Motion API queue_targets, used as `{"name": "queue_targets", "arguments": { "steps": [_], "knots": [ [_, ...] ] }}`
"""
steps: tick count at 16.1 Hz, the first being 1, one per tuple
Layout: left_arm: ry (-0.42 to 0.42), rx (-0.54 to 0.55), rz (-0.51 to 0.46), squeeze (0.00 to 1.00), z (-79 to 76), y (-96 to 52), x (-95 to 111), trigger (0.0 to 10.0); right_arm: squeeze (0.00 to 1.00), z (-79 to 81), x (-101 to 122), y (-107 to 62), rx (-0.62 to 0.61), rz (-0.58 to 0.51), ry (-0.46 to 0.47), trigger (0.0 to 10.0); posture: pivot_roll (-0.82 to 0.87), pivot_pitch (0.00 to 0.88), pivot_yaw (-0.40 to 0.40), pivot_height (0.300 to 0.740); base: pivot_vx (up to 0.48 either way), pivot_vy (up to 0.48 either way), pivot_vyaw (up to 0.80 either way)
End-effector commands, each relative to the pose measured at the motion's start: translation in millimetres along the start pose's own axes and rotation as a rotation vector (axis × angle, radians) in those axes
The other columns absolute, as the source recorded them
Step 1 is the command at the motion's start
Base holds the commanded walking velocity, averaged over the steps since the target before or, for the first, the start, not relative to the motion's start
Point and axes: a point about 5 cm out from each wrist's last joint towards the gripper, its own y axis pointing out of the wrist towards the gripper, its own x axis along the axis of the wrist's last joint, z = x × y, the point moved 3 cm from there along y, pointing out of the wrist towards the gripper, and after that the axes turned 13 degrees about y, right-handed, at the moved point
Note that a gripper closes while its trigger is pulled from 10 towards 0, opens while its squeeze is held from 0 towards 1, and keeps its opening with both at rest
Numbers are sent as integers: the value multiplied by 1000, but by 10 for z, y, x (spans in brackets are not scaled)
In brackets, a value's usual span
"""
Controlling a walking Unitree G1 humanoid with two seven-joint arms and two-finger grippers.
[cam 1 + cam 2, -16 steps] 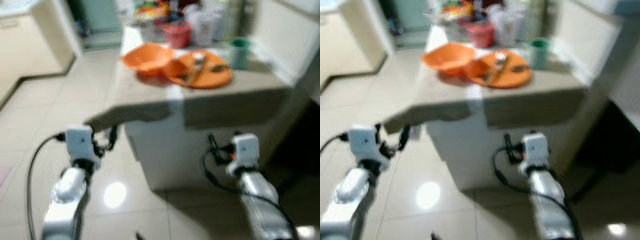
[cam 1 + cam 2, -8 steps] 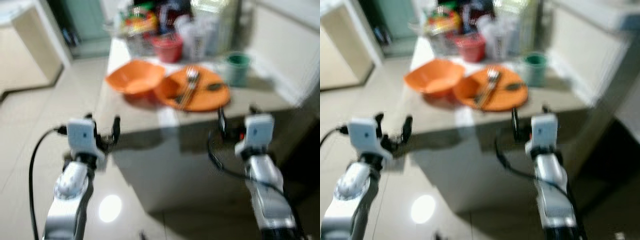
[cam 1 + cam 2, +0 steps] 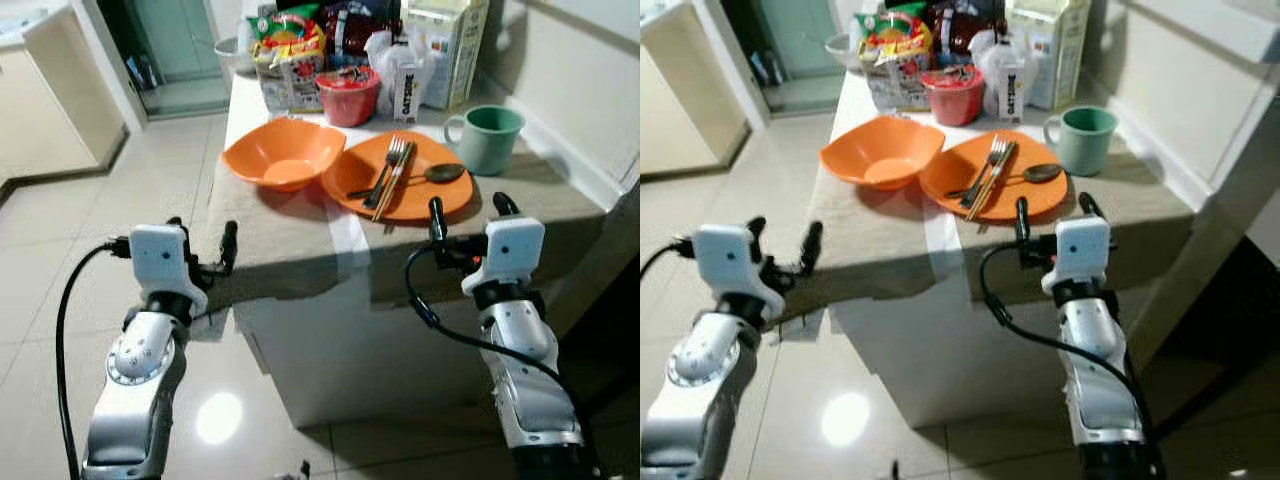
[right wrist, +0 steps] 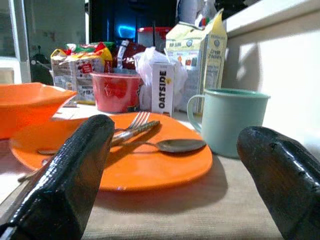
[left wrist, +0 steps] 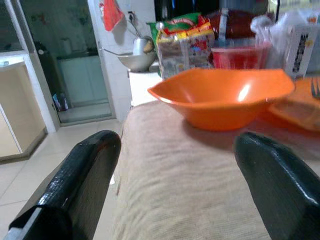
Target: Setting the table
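Back of my counter's the usual clutter: a red tub [image 3: 348,95], an Oatside carton [image 4: 163,89], a crumpled white plastic bag [image 3: 381,48], a bigger pale yellow carton [image 3: 445,45] and colourful snack packs [image 3: 285,50]. Glossy tile floor [image 3: 60,260] alongside.

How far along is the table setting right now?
Nothing looks laid out yet: the fork and spoon lie on the orange plate, with the orange bowl and green mug beside it. Both hands, left hand and right hand, are open at the table edge, holding nothing.
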Motion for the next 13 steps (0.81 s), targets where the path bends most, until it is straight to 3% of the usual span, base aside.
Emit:
{"name": "queue_targets", "arguments": {
  "steps": [1,8,13],
  "knots": [
    [-30,27,14,0,79,-9,-6,10000,0,-22,-86,-30,-14,45,23,10000,-116,12,112,740,0,0,0],
    [-58,41,50,0,109,-19,-151,10000,0,66,-285,-90,66,135,29,10000,-140,18,83,740,0,0,0],
    [-97,67,60,0,26,-40,-232,10000,0,-19,-245,0,101,144,-4,10000,-139,8,29,740,0,0,0]
  ]
}}
